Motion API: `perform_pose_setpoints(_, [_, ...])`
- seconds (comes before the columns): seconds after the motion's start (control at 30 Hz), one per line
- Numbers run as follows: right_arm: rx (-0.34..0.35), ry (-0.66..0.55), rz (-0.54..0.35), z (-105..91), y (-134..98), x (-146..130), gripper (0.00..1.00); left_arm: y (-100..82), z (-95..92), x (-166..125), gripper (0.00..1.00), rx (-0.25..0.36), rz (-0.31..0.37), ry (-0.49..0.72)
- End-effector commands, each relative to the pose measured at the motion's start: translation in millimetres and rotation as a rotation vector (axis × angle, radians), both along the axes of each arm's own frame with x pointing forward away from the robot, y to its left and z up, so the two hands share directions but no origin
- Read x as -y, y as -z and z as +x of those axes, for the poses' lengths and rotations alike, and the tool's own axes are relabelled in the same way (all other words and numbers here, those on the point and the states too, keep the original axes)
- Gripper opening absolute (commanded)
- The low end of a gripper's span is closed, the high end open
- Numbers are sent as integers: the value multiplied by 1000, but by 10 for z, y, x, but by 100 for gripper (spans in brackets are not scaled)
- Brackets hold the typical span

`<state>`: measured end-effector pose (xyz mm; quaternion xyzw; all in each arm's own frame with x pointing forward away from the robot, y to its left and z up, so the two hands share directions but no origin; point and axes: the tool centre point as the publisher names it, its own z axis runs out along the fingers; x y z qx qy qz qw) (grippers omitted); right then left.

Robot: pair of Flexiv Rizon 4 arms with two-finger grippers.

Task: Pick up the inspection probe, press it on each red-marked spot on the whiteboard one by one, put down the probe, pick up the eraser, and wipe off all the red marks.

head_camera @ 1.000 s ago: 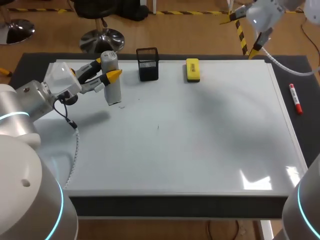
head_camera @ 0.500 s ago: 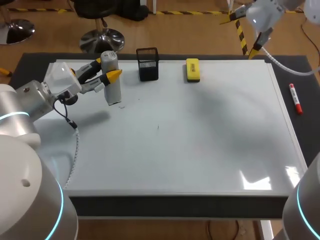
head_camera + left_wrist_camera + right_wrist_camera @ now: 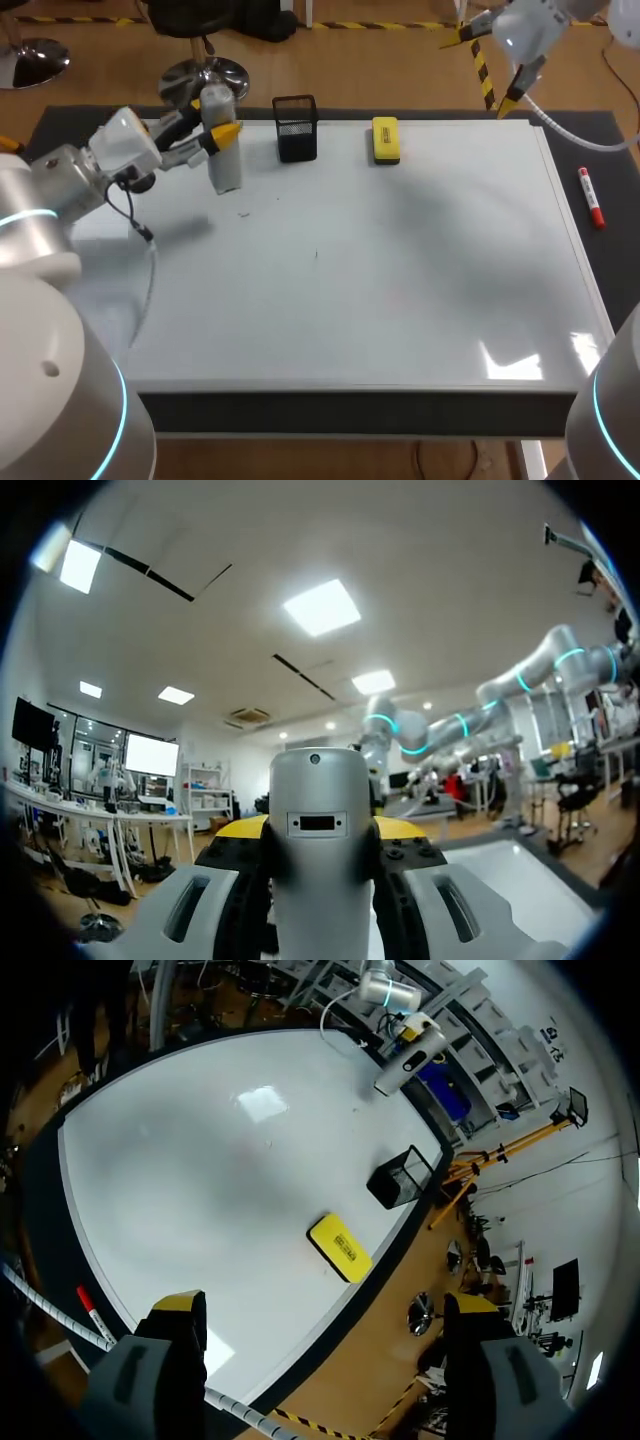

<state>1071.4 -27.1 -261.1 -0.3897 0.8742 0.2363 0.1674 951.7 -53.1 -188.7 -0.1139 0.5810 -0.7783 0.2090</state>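
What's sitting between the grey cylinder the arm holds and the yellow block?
A small black mesh holder stands between the probe and the eraser, near the far edge of the whiteboard; the head view shows it.

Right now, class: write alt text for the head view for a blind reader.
The left end effector grips a grey probe near the whiteboard's far left corner. A black holder and yellow eraser sit along its far edge; a red marker lies right of it.
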Motion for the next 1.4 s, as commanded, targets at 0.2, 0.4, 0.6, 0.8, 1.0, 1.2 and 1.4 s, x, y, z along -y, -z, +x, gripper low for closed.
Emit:
perform_pose_setpoints(0.2, [0, -2, -5, 3, -5, 2, 100, -348, 594, 266, 0, 81, 12, 216])
perform_pose_setpoints(0.4, [0, -2, -5, 3, -5, 2, 100, -538, 818, 479, 0, 106, 39, 279])
perform_pose_setpoints(0.6, [0, -2, -5, 3, -5, 2, 100, -595, 988, 744, 0, 119, 37, 354])
perform_pose_setpoints(0.8, [0, -2, -5, 3, -5, 2, 100, -588, 1136, 976, 0, 127, 27, 400])
perform_pose_setpoints(1.0, [0, -2, -5, 3, -5, 2, 100, -526, 1219, 1172, 0, 126, 13, 422])
perform_pose_setpoints(1.2, [0, -2, -5, 3, -5, 2, 100, -435, 1282, 1287, 0, 122, 12, 429])
perform_pose_setpoints(1.4, [0, -2, -5, 3, -5, 2, 100, -319, 1327, 1302, 0, 115, 13, 425])
